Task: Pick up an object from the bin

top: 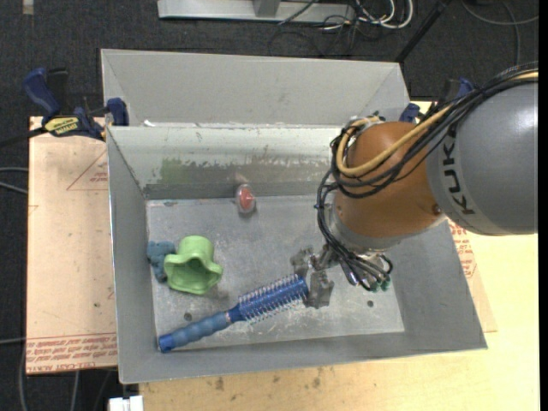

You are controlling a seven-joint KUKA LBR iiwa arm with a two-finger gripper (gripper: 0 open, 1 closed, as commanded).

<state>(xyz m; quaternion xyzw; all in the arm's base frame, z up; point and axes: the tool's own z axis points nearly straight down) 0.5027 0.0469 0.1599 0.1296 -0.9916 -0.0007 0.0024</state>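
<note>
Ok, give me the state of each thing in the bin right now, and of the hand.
Blue brush: lying flat on the bin floor, handle toward the front left.
Green cup-shaped thing: lying at the left, touching the small blue piece.
Small blue piece: lying against the green thing's left side.
Small red thing: at the foot of the back wall, apart from the rest.
Hand: down at the brush's bristle end.

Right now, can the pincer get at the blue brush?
Probably yes: the pincer hangs right by the bristle end of the brush, nothing lies on the brush, and the green cup sits clear of it.
</note>
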